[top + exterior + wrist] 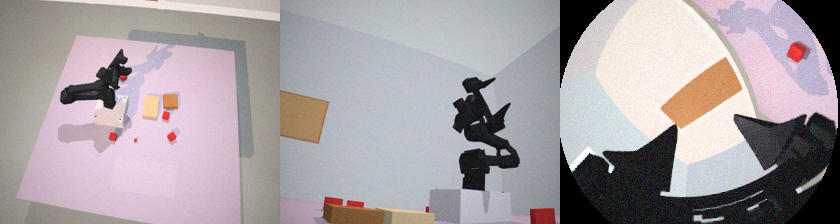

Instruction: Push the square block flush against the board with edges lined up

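Note:
The square block (170, 100) (356, 214) is orange-brown and lies flat. The board (151, 106) (413, 218) is pale tan, longer than wide, and lies flat left of the block in the top view. A narrow gap separates their facing sides, a little wider at the lower end. The block is turned slightly relative to the board, and their upper edges are roughly level but not parallel. My gripper (502, 90) (706, 122) is open and empty, raised high above the base and far from both parts. Neither part shows in the wrist view.
A red cube (166, 115) lies just below the block, near the board's right side. Other red cubes lie at the lower right (171, 136), lower left (113, 136) and beside the arm (123, 77) (796, 51). A tiny red cube (135, 140) lies below the board. The white base (110, 117) (445, 205) stands left.

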Robot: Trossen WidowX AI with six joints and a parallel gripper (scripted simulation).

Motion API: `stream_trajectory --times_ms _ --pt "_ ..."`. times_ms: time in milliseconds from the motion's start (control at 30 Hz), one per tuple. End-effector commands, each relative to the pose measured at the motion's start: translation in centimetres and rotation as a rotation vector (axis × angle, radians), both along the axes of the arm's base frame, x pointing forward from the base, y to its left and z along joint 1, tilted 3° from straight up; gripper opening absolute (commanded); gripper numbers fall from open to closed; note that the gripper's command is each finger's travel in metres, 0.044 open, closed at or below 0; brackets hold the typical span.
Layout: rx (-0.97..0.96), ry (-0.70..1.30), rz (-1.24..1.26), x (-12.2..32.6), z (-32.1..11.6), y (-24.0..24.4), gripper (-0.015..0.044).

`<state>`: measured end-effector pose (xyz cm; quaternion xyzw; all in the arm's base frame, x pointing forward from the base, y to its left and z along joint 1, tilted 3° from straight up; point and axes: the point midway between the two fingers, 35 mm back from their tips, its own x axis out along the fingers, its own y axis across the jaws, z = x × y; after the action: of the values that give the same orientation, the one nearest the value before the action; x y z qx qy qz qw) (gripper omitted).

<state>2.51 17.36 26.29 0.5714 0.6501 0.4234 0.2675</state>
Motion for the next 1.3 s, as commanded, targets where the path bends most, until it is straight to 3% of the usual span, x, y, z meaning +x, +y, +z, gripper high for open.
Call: stream_trajectory --times_ms 0,467,1267 --pt "0.000 0.000 0.000 0.0 0.0 0.0 0.0374" --pt "0.007 -0.101 -0.111 2.8 0.7 1.1 0.0006" --pt "-0.133 -0.439 -0.313 9.4 -0.4 3.9 0.0000"
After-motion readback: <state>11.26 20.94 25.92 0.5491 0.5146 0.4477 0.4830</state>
